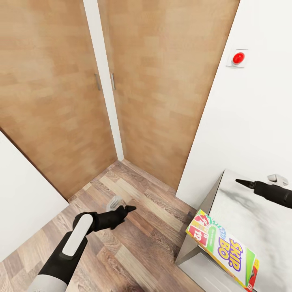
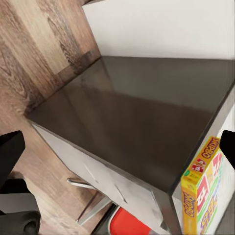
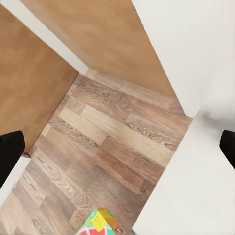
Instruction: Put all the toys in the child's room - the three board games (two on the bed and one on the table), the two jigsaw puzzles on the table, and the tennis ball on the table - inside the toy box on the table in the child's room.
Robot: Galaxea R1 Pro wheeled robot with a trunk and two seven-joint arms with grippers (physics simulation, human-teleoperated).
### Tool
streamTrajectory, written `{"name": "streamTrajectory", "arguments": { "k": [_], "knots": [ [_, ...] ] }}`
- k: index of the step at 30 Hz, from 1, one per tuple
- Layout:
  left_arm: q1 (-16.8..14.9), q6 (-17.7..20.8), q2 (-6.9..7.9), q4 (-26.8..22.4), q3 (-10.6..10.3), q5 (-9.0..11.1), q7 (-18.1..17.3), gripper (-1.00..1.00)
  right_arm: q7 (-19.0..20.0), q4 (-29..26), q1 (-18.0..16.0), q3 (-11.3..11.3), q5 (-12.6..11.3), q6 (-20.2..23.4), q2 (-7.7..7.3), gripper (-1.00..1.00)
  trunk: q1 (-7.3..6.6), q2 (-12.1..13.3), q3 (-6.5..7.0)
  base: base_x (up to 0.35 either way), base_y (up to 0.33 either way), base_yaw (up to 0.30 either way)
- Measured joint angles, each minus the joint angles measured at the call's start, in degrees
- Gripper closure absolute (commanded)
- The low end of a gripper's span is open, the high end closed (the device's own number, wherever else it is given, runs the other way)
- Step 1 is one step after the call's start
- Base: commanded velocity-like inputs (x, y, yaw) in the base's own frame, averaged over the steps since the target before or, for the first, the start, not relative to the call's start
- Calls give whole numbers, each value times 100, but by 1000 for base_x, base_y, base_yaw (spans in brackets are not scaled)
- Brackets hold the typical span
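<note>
We note both grippers, left (image 1: 129, 209) and right (image 1: 240, 182), spread wide, empty. Yellow-green flat "Skip-Bo" game box (image 1: 223, 248) overhangs pale grey table (image 1: 259, 219) edge; risk: nudge drops it.

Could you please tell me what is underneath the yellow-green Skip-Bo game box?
The flat yellow-green Skip-Bo game box lies on the pale grey table top, overhanging its front edge above the brown wood-plank floor. The part of the table beneath the box is covered.

board game (image 2: 201, 193) at table (image 2: 142, 122) edge
</note>
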Motion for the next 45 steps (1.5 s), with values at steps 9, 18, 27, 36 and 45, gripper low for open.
{"name": "streamTrajectory", "arguments": {
  "k": [9, 18, 27, 36, 45],
  "knots": [
    [-21, -49, 29, 490, 9, -63, -794, -100, -4, -310, 165, -39, -3, 13, -8, -100, 0, 0, 0, 0, 88, 0],
    [-31, -188, 41, 667, -4, -70, -1091, -100, -7, -395, 212, -50, -5, 15, -7, -100, 0, 0, 0, 17, 215, -34],
    [-27, -259, 40, 722, -23, -278, -1421, -100, -8, -419, 226, -49, -7, 19, -3, -100, 0, 0, 12, 16, 88, -155],
    [-26, -338, 38, 804, -7, -715, -2094, -100, -9, -425, 229, -43, -8, 23, 7, -100, 0, 0, 31, 5, 25, -210],
    [-30, -610, 40, 1158, 13, -993, -2958, -100, -8, -426, 229, -42, -7, 23, 13, -100, 0, 0, 42, 1, 7, -91]
  ]
}}
